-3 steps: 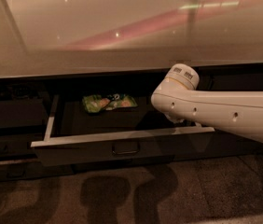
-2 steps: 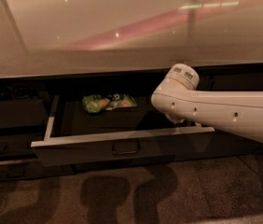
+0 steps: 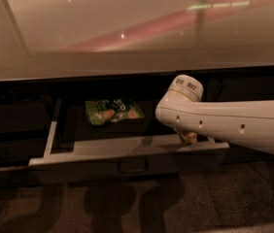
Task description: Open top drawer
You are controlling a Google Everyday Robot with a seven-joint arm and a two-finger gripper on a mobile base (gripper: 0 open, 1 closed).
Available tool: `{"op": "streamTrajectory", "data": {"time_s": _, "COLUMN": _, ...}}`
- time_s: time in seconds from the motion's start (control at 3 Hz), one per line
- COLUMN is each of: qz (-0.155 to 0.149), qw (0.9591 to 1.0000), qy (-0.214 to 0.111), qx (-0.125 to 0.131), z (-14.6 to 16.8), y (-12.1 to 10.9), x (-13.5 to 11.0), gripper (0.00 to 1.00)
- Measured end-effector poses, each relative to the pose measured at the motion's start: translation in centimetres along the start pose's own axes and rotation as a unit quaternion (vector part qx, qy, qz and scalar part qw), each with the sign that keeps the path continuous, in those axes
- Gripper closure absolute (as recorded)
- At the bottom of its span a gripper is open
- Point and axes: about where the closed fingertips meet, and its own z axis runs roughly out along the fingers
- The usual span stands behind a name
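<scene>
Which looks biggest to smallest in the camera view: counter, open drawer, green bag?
1. counter
2. top drawer
3. green bag
The gripper, at the drawer's right front edge, is mostly hidden under the arm, so unranked.

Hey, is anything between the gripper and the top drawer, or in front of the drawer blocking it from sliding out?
Nothing visible does. The gripper sits right at the top drawer's front edge, beside the handle, mostly hidden under the arm. The green snack bag lies inside the drawer, at the back.
</scene>
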Motion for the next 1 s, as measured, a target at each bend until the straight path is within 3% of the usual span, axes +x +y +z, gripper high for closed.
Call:
{"op": "streamTrajectory", "data": {"time_s": 0.67, "qz": -0.002, "qw": 0.9981, "qy": 0.045, "qx": -0.042, "z": 0.1, "y": 6.7, "x": -0.9, "gripper": 0.0}}
{"op": "streamTrajectory", "data": {"time_s": 1.0, "qz": -0.013, "qw": 0.9936, "qy": 0.08, "qx": -0.079, "z": 0.4, "y": 11.2, "x": -1.4, "gripper": 0.0}}
